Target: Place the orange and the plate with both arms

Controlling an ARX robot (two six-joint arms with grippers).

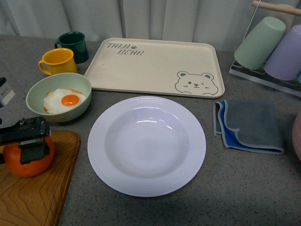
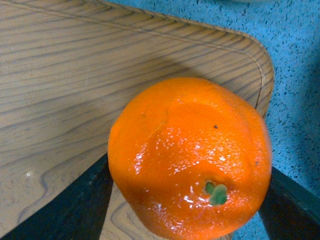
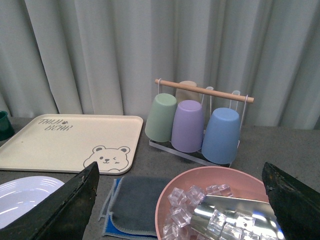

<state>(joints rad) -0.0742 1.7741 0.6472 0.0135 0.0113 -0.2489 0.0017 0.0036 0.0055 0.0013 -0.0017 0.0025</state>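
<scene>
Glossy, dimpled orange (image 1: 19,165) is clamped in left pincer (image 2: 189,170) over grained wooden board (image 1: 37,197); right pincer (image 3: 180,172) stands released.

Glossy orange (image 2: 190,160), grained wooden board (image 2: 65,90)

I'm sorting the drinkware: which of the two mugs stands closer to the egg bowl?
The yellow mug, just behind the pale green bowl; the dark green mug stands farther back, beyond it.
</scene>
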